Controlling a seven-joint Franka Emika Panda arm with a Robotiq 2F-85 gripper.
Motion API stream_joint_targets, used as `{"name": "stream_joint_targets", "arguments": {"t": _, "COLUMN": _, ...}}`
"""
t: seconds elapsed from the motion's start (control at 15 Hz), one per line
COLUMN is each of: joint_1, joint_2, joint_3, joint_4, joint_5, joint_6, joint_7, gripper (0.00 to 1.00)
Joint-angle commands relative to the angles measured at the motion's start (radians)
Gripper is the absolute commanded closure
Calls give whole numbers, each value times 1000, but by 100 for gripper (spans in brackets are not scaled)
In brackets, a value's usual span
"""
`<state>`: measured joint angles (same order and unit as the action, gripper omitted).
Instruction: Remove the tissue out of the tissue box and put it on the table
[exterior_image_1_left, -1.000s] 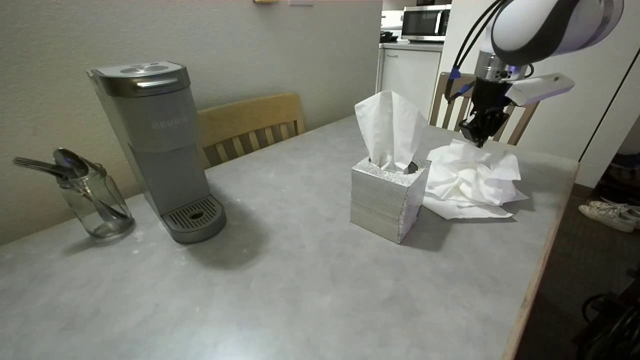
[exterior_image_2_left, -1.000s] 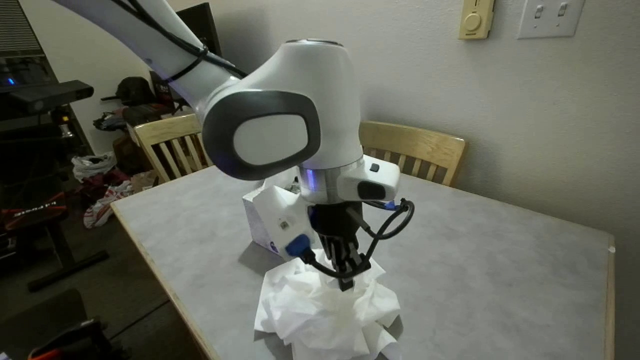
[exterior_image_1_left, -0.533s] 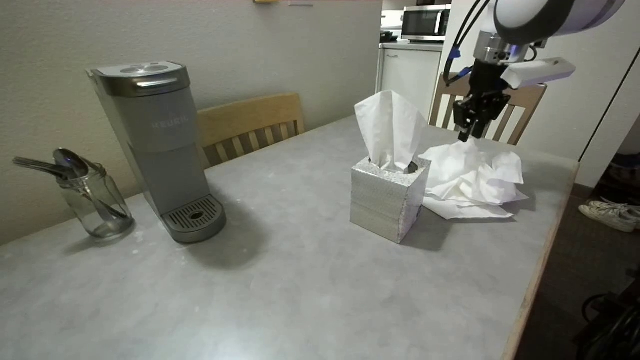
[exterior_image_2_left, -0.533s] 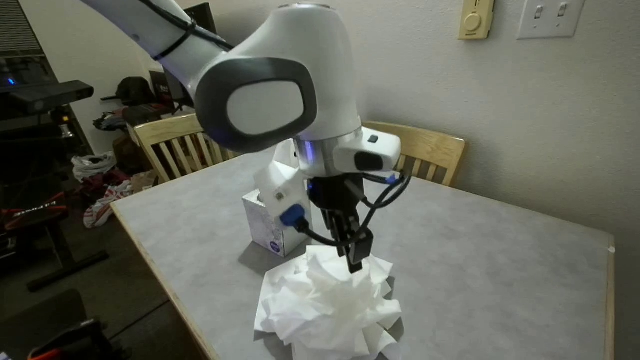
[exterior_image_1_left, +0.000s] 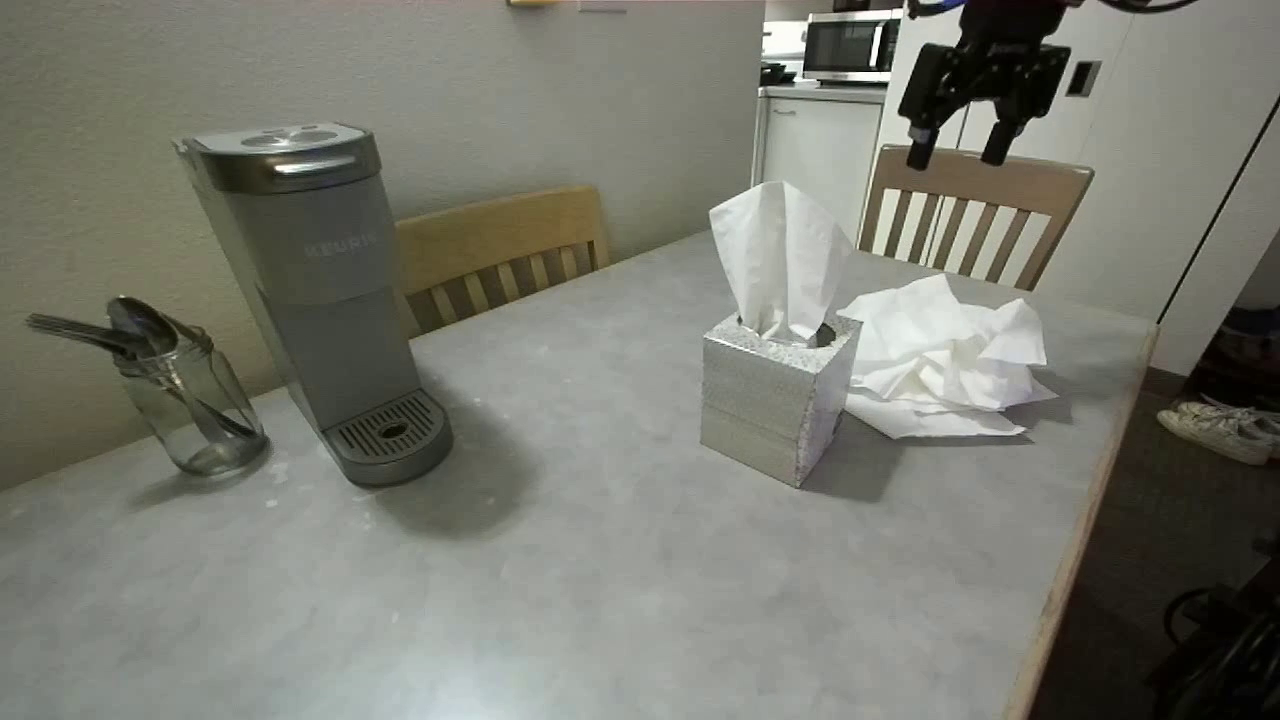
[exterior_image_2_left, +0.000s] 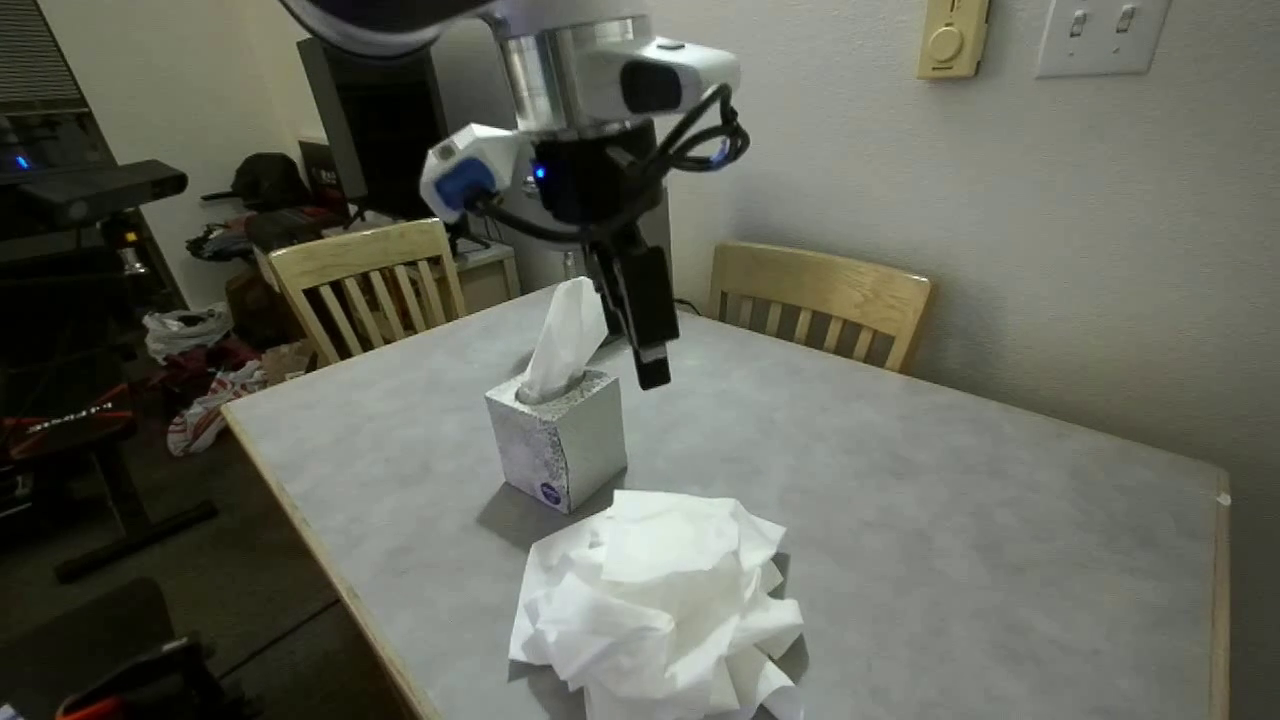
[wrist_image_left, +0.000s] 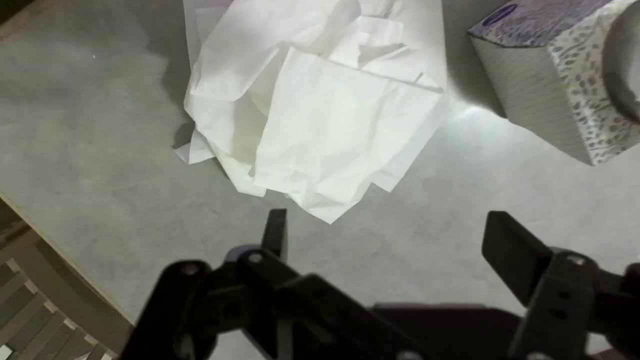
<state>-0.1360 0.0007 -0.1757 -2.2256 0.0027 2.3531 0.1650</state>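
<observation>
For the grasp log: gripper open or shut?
Open. In the wrist view, the gripper has its fingers wide apart, nothing between them; crumpled tissues lie on the table.

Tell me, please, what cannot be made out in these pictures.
Tissue count inside the tissue box: hidden by its walls, every view.
Sheet count in the tissue pile: hidden by overlapping folds, every view.
Any lettering on the oval label: too small, in an exterior view.
Tissue box's outer part: cut off by wrist view's right edge.

Coffee maker (exterior_image_1_left: 335, 270), jar (exterior_image_1_left: 185, 428), cutlery (exterior_image_1_left: 145, 322), microwave (exterior_image_1_left: 845, 48)
</observation>
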Motion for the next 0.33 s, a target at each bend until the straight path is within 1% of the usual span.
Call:
{"name": "stream_joint_targets", "arguments": {"t": 0.0, "joint_1": -6, "joint_2": -19, "joint_3": 11, "joint_4": 2, "joint_5": 3, "joint_6": -18, "joint_7": 6, "gripper": 0}}
{"name": "stream_joint_targets", "arguments": {"t": 0.27, "joint_1": -6, "joint_2": -23, "joint_3": 12, "joint_4": 0, "joint_5": 5, "joint_6": -25, "joint_7": 8, "gripper": 0}}
